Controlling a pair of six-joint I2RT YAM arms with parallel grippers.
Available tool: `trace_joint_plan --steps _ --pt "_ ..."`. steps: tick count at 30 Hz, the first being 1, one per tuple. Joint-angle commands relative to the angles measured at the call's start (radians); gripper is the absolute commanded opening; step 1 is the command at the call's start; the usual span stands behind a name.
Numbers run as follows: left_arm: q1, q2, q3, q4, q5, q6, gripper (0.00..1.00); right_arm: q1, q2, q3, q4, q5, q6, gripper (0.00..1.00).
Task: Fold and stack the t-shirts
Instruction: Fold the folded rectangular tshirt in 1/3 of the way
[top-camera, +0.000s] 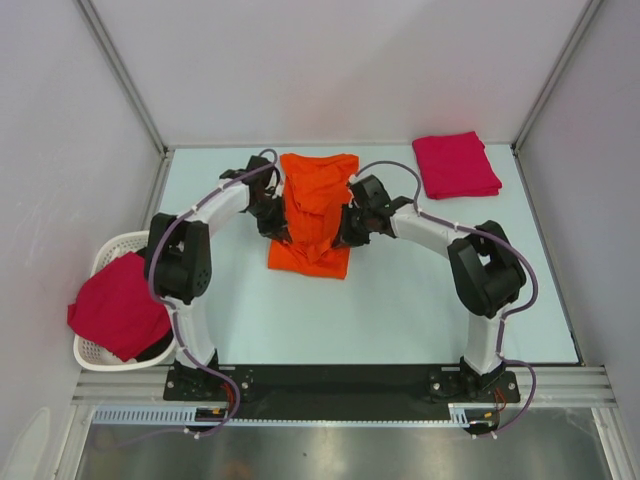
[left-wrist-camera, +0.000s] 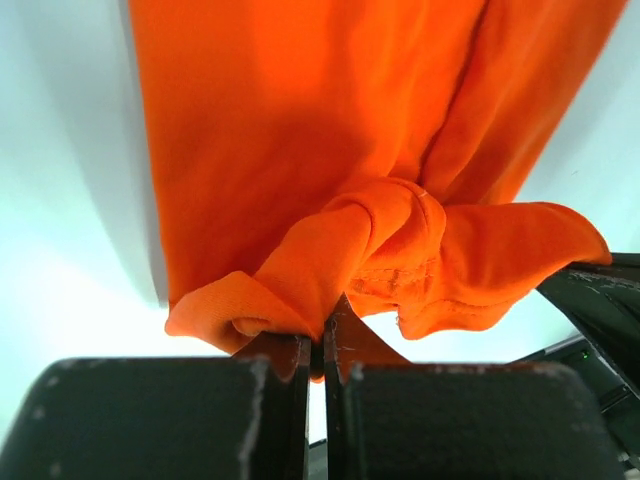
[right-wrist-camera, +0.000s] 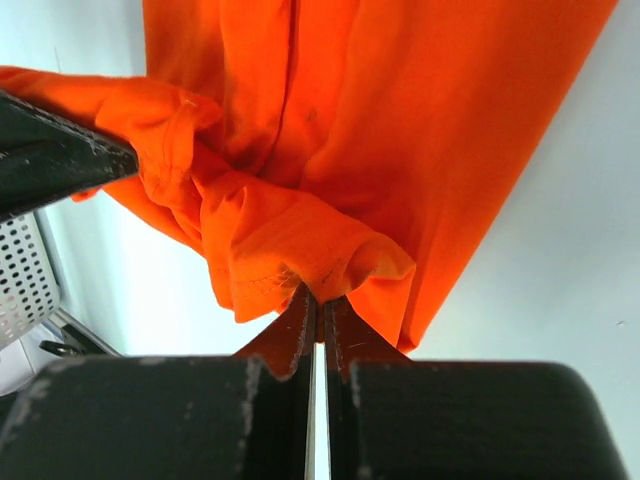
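Note:
A bright orange t-shirt (top-camera: 315, 212) lies lengthwise in the middle of the table, partly lifted and bunched. My left gripper (top-camera: 283, 232) pinches its left edge; the wrist view shows the jaws shut on a fold of orange cloth (left-wrist-camera: 330, 255). Opposite it, my right gripper (top-camera: 343, 232) is shut on the shirt's right edge, cloth (right-wrist-camera: 300, 240) gathered at its tips. One folded crimson-pink t-shirt (top-camera: 456, 165) rests at the far right corner. Another crimson-pink t-shirt (top-camera: 118, 305) hangs loosely over the basket.
A white perforated basket (top-camera: 112, 252) stands off the table's left edge beside the left arm's base. White walls and metal posts close in the table at the back and sides. A black rail (top-camera: 340, 380) carries both arm bases at the near edge.

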Motion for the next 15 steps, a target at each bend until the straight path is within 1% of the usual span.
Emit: trace_joint_plan --steps 1,3,5,6,7,8,9,11,12,13,15 --pt "0.017 0.01 0.094 -0.022 0.008 0.035 0.0 -0.021 -0.003 0.051 -0.011 -0.007 -0.027 0.0" --pt "0.02 0.02 0.108 -0.02 0.012 0.038 0.0 -0.03 0.008 0.058 -0.011 -0.015 -0.03 0.0" --pt "0.021 0.05 0.118 -0.026 0.026 0.05 0.35 -0.035 0.032 0.068 -0.02 -0.018 -0.027 0.0" --pt "0.021 0.075 0.135 -0.049 0.028 0.056 0.6 -0.039 0.044 0.09 -0.034 -0.018 -0.033 0.08" --pt "0.021 0.083 0.138 -0.054 0.028 0.059 0.77 -0.041 0.066 0.103 -0.06 -0.013 -0.034 0.13" --pt "0.021 0.089 0.143 -0.062 0.018 0.061 0.9 -0.041 0.077 0.114 -0.074 0.007 -0.037 0.31" --pt "0.021 0.092 0.14 -0.062 0.018 0.07 0.99 -0.041 0.078 0.128 -0.086 0.019 -0.043 0.54" --pt "0.021 0.089 0.143 -0.063 0.012 0.076 1.0 -0.038 0.075 0.137 -0.098 0.066 -0.048 0.76" --pt "0.023 0.078 0.145 -0.065 0.012 0.079 1.0 -0.036 0.071 0.146 -0.106 0.082 -0.06 0.96" --pt "0.024 0.067 0.145 -0.063 0.011 0.079 1.0 -0.036 0.066 0.16 -0.121 0.097 -0.063 1.0" --pt "0.027 0.028 0.145 -0.053 0.012 0.076 1.0 -0.036 0.037 0.17 -0.126 0.129 -0.074 1.0"
